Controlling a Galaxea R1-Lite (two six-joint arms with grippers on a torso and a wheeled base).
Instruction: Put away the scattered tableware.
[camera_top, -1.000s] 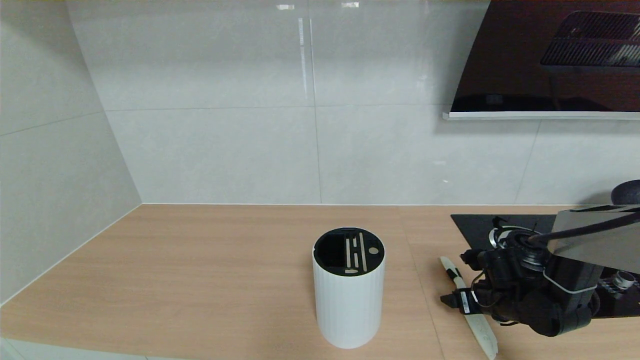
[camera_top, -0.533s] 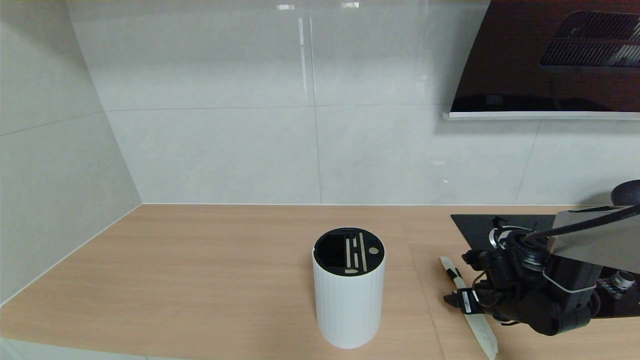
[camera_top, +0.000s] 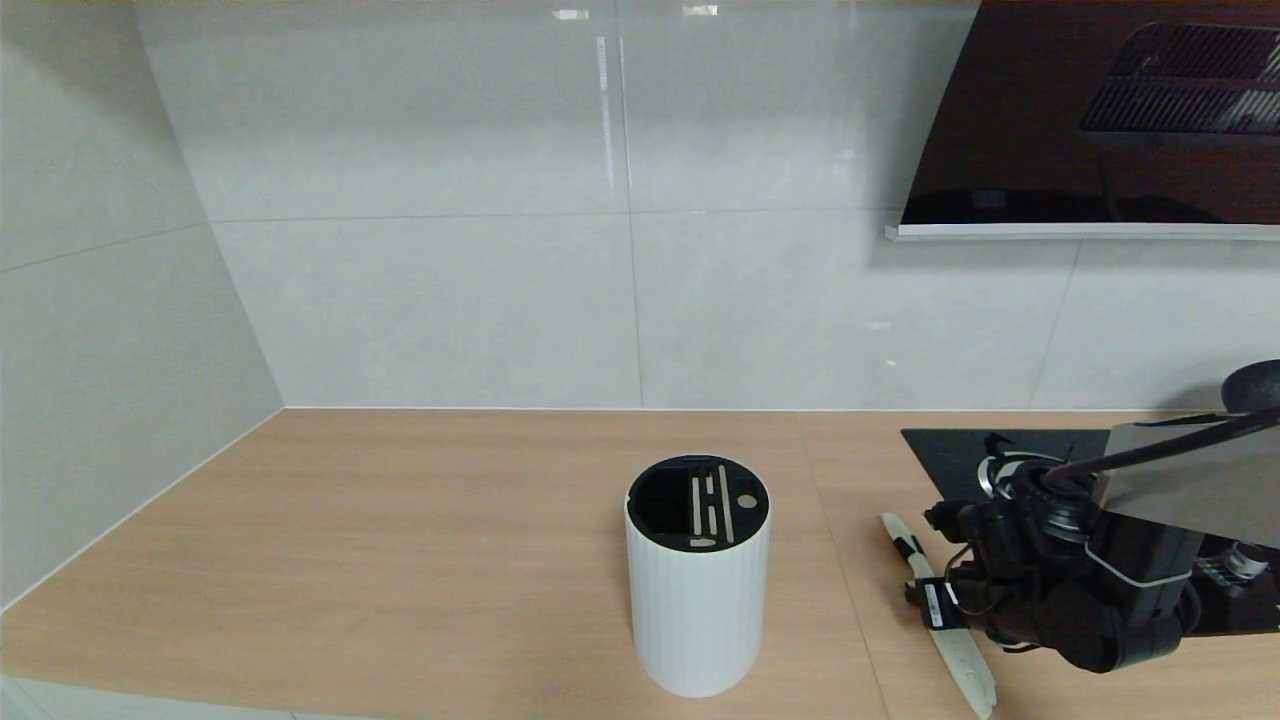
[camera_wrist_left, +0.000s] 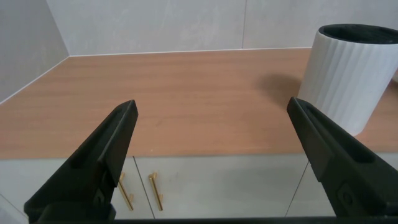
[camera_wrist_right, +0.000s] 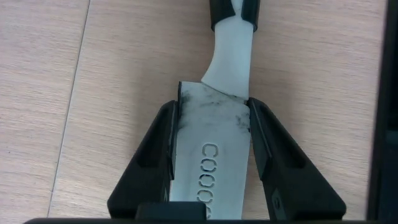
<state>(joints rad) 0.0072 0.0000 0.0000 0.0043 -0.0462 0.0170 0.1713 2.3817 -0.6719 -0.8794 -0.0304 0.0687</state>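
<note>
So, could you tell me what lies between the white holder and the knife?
Only bare countertop between holder and knife, per the head view.

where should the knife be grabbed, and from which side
Take the knife across the blade's wide base beside the handle, from straight above: it lies flat on the counter, so only its two long edges are exposed for pinching. The right end effector holds that spot.

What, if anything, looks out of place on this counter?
The white knife lies flat on the counter beside the cooktop, outside the slotted holder; dark smudges mark its blade, where the right gripper is closed around it.
</note>
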